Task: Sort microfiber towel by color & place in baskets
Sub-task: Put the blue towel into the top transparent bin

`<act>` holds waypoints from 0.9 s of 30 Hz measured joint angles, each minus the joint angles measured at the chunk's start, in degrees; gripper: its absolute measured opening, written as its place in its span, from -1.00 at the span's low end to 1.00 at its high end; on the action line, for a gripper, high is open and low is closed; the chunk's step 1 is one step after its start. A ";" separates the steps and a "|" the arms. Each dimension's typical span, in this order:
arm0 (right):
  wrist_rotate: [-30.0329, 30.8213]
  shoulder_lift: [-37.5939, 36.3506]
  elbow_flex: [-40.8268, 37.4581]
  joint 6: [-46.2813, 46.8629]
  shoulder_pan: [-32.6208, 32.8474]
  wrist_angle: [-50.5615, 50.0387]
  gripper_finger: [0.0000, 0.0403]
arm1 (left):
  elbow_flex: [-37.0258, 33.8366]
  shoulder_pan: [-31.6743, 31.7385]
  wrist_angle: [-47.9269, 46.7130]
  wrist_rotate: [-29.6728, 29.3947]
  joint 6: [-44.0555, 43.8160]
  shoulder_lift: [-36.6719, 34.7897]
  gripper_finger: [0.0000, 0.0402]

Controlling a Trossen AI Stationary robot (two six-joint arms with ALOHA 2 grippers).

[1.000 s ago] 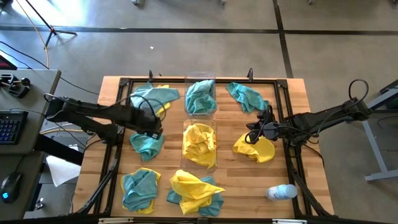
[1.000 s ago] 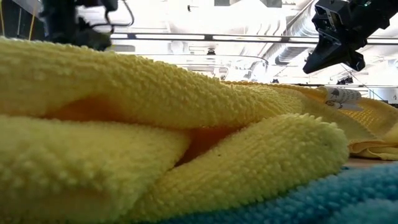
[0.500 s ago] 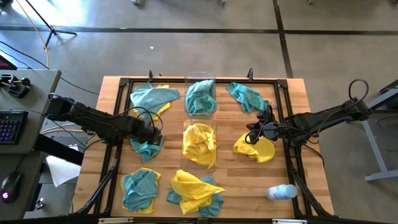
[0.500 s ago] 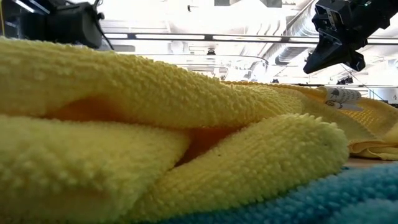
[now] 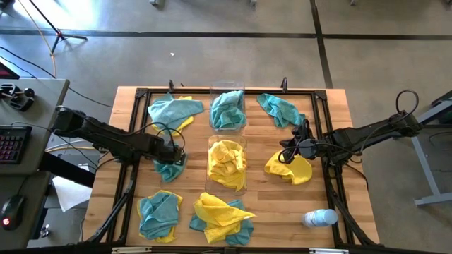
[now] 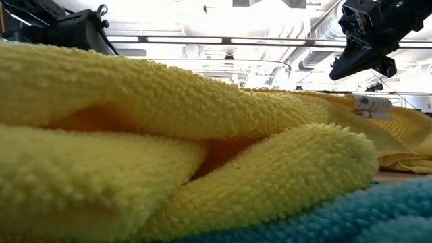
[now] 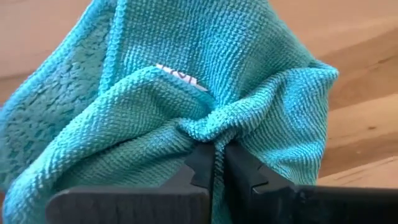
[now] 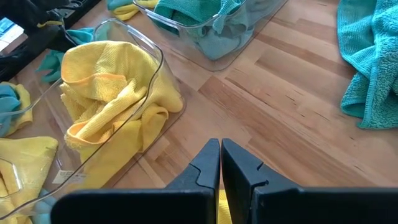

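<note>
My left end effector (image 7: 216, 163) has just clamped the teal towel (image 7: 186, 99); lifting to the teal basket (image 5: 227, 107) is next.

Clear plastic bottle (image 5: 319, 218) lying on wooden table (image 5: 339, 113), keyboard (image 5: 9, 145), mouse (image 5: 10, 212)

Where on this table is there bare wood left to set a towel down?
Bare wood lies between the yellow towel under the right gripper and the plastic bottle, and along the table's right edge. A narrower strip separates the teal basket from the teal towel. The left side, around the left gripper, is crowded.
</note>
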 joint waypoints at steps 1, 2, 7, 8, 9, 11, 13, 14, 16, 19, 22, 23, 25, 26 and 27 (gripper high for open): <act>0.01 0.00 0.00 0.00 -0.02 -0.06 -0.94 | 1.25 -0.31 -0.62 -0.51 0.69 0.13 -0.96; 0.00 0.00 0.00 0.00 0.00 -0.17 -0.94 | 2.75 -0.53 -0.89 -1.26 1.32 0.21 -0.96; 0.02 0.00 0.00 0.00 0.00 -0.44 -0.94 | 13.79 -0.62 -7.29 -5.79 9.05 0.05 -0.99; 0.00 0.00 0.00 0.00 0.00 -0.44 -0.94 | 16.59 -0.45 -8.95 -7.04 11.16 0.01 -0.99; 0.02 0.00 0.00 0.00 0.00 -0.46 -0.94 | 19.42 -0.09 -10.38 -8.18 13.16 -0.04 -0.99; 0.02 0.00 0.00 0.00 0.00 -0.43 -0.94 | 25.23 0.96 -15.11 -10.93 17.37 -0.01 -0.99; 0.02 0.00 0.00 0.16 0.00 -0.42 -0.94 | 30.87 2.44 -18.14 -13.23 21.99 -0.01 -1.00; 0.09 0.00 0.00 0.19 0.00 -0.41 -0.94 | 33.58 3.36 -18.82 -14.02 24.44 -0.02 -1.00; 0.27 0.00 0.00 0.17 0.00 -0.26 -0.94 | 38.20 5.64 -19.99 -15.04 29.28 -0.12 -1.00; 0.75 0.00 0.00 0.40 0.00 -0.24 -0.94 | 44.28 9.60 -19.57 -15.90 36.48 0.28 -1.00; 1.47 0.00 0.00 0.42 -0.01 -0.10 -0.94 | 49.72 13.97 -19.24 -15.59 44.16 2.49 -1.00; 1.62 0.00 0.00 0.42 -0.02 0.16 -0.94 | 51.50 15.49 -19.12 -15.01 46.70 3.75 -1.00; 2.06 0.00 0.00 0.42 0.00 0.41 -0.94 | 55.31 18.30 -18.83 -13.58 51.51 6.98 -1.00; 2.45 0.00 0.00 0.42 0.00 0.59 -0.94 | 57.13 19.71 -18.83 -12.96 53.70 8.74 -1.00; 2.76 0.00 0.00 0.43 0.00 0.80 -0.94 | 58.92 21.02 -18.85 -12.14 55.54 10.70 -1.00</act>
